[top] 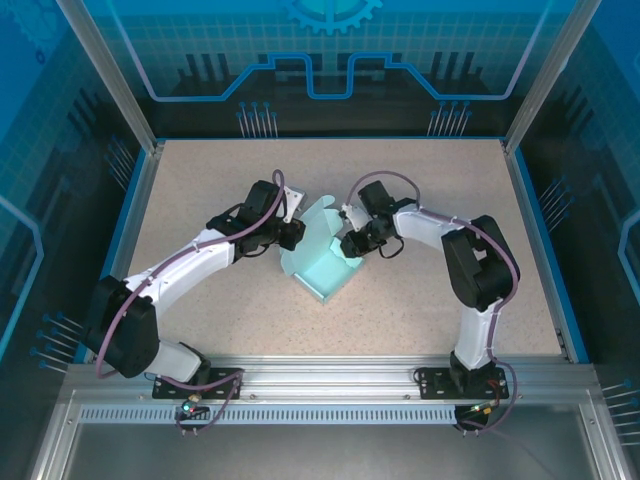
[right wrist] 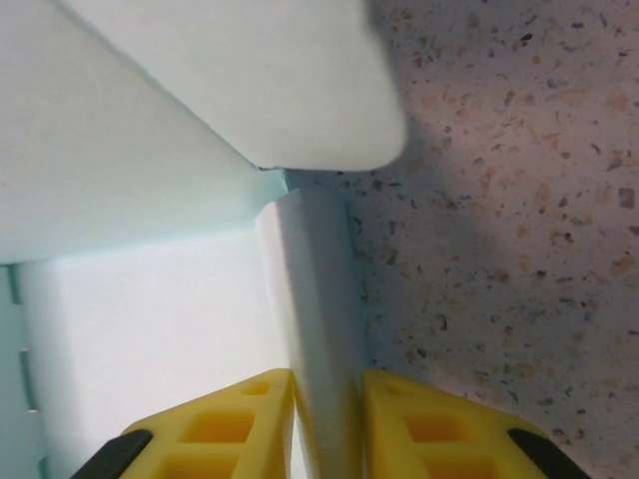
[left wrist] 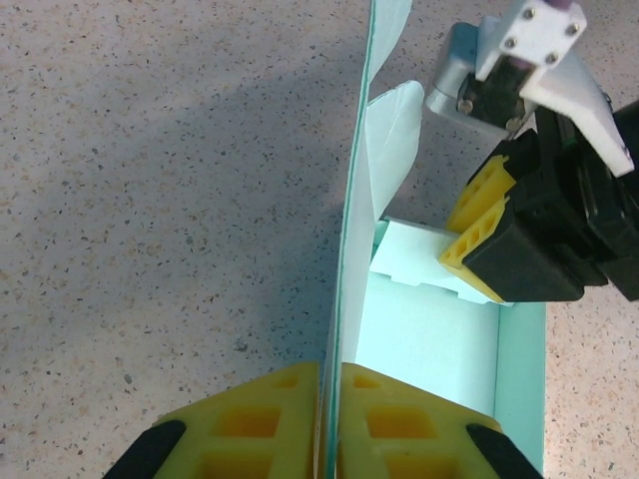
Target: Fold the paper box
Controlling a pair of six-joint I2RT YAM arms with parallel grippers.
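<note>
The top camera looks steeply down on the whole desk (top: 200,200) from its near edge. Each wrist camera peers along its own yellow fingers (left wrist: 250,419), very close to the paper box (left wrist: 429,339), apparently the ground all three share.

From the top view I read the paper box (top: 328,272) as a pale mint, a light blue-green; its inner faces look almost white in the wrist views. The tabletop (top: 200,190) is beige with fine dark and brown speckles, and it has a blue border (top: 135,215). The left arm (top: 190,255) and right arm (top: 470,260) are white and black. The left gripper (left wrist: 329,399) and right gripper (right wrist: 329,409) have bright yellow fingers, black at their outer edges. The enclosure wall (top: 320,50) is deep blue, patterned with a lighter blue grid, a circuit-like outline and a gear motif. The frame rail (top: 300,375) is silver-grey.
</note>
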